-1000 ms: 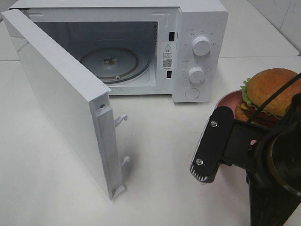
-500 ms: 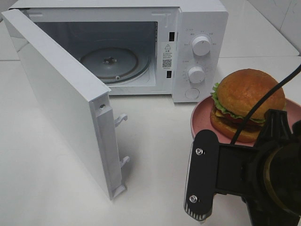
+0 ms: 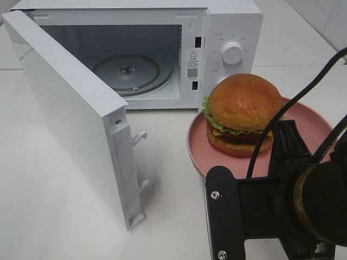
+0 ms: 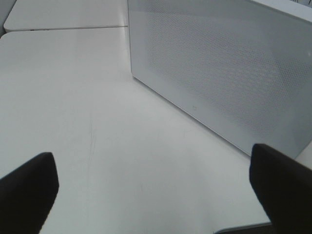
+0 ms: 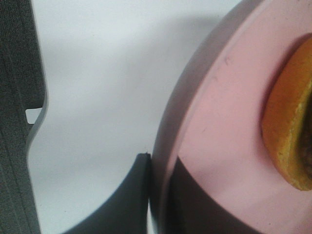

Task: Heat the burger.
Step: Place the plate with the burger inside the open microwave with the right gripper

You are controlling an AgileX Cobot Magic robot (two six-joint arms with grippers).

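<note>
My right gripper (image 5: 157,195) is pinched on the rim of the pink plate (image 5: 219,122), one finger on each side of it as far as this murky close view shows. The burger (image 3: 244,111) sits on that plate, which has come leftward since a moment ago and is now just before the microwave (image 3: 230,27), beside its open door (image 3: 70,119). My left gripper (image 4: 153,192) is spread wide, holding nothing.

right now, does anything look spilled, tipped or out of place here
Nothing stands out. The burger sits upright and intact on the pink plate, which the fingers of the right gripper pinch at the rim. The microwave door stands wide open and its glass turntable is bare.
</note>
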